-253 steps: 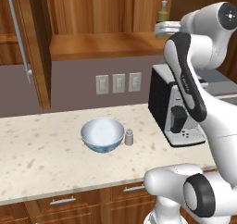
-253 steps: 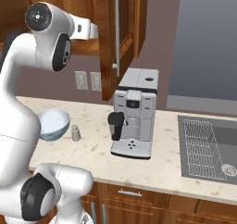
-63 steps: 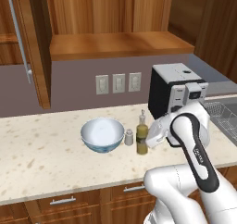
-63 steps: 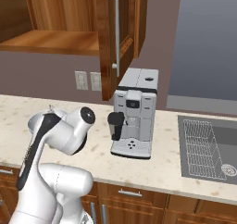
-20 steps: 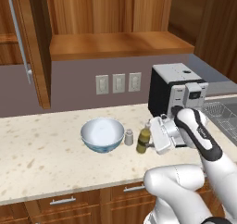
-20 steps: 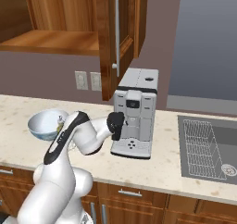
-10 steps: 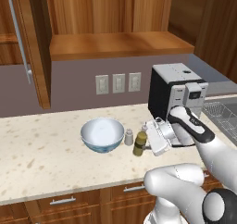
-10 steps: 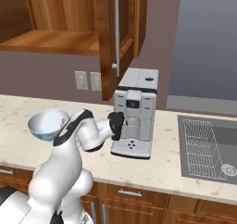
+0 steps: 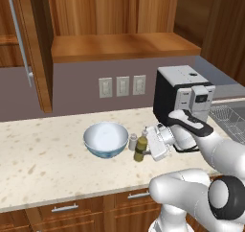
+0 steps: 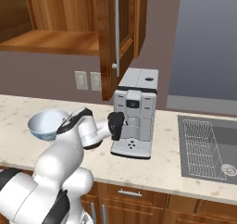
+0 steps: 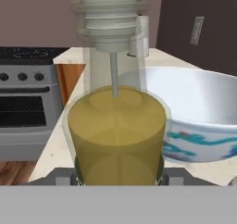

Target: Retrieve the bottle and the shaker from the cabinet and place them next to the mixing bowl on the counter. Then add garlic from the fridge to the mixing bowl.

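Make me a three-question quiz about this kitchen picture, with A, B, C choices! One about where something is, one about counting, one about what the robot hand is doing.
1. Where is the bottle?
A. in the sink
B. on the counter, right of the mixing bowl
C. inside the bowl

2. How many wall plates are on the back wall?
A. three
B. one
C. six

3. What is the gripper doing?
A. hanging open above the coffee machine
B. holding the shaker
C. closed on the bottle

Answers: 1 B, it stands beside the bowl. 2 A, three in a row. 3 C, the bottle sits between its fingers.

I'm in a home kitchen. Wooden wall cabinet over a speckled counter. Coffee machine, sink, stove.
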